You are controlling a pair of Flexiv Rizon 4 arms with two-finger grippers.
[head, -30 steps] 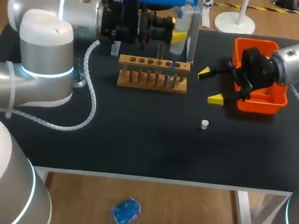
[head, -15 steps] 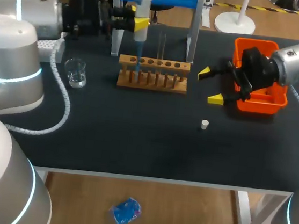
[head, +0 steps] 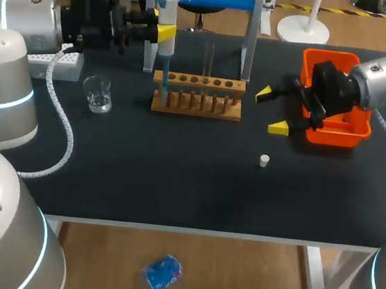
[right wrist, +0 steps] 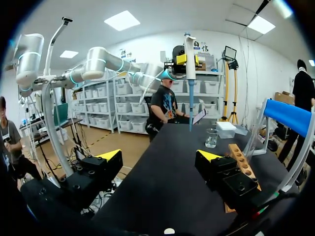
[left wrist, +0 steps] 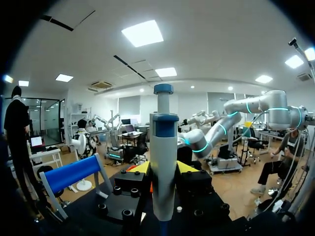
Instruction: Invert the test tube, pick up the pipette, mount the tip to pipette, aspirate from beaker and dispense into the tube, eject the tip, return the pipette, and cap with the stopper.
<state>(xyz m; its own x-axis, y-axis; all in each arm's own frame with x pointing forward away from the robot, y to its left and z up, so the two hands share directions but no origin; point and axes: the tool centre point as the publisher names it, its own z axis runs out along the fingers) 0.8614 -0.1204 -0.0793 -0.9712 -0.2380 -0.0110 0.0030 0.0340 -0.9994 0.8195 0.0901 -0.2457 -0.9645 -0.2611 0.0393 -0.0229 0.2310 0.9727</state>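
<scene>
Left gripper [head: 165,34] around upright pipette [head: 169,6]

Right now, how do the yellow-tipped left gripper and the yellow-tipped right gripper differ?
The left gripper is shut on the upright white-and-blue pipette, by the wooden tube rack. The right gripper is open and empty, beside the orange plastic bin. Both have yellow tips.

Left wrist view: the pipette [left wrist: 163,162] covers the gap of the left gripper [left wrist: 163,168], and its lower shaft is cut off by the edge. Head view: the blue tip [head: 163,78] overlaps the rack [head: 197,95]; cannot tell if it sits in a hole or in front. Test tube [head: 208,61] is faint, contents unreadable. Beaker [head: 98,95] liquid level is too small to tell. Orange bin [head: 328,57] is partly hidden behind the right gripper [head: 270,111]. Right wrist view: stopper [right wrist: 169,230] is cut by the edge.
</scene>
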